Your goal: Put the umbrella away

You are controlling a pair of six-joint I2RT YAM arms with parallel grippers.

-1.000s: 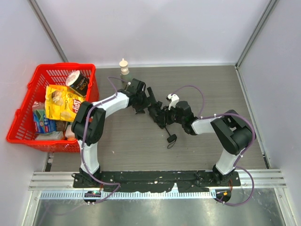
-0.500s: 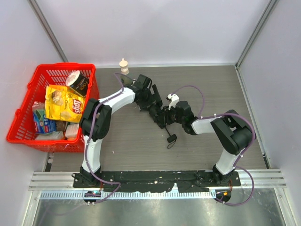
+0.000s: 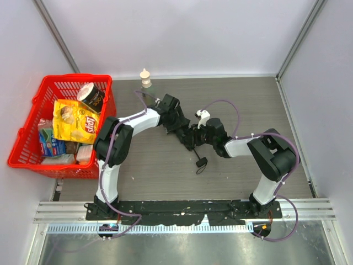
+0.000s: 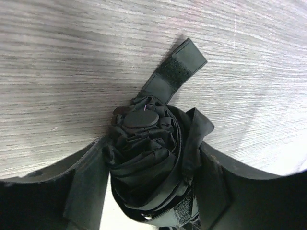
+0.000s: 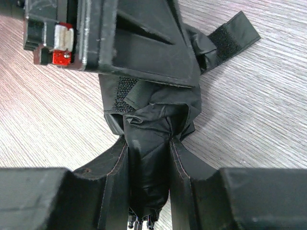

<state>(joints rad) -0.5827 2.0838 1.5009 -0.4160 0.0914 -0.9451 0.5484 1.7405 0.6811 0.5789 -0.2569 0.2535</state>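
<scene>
Lying mid-tabletop [image 3: 248, 99], the umbrella [image 4: 144, 120] runs diagonally, handle [image 3: 201, 163] toward the arm bases. Left claw [image 4: 151, 163] is closing round the bunched far tip; right claw [image 5: 147, 163] pinches the fabric nearer the handle. Strap [image 4: 175, 69] hangs loose.

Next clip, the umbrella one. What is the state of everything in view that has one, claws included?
umbrella: collapsed, canopy bunched loosely, gripped by the right claw only.
closure strap: undone, sticking out loose over the table.
left claw: still closing on the umbrella near its cap end.
right claw: shut on the umbrella's fabric.
red basket: filled with groceries.
bottle: standing upright.
</scene>
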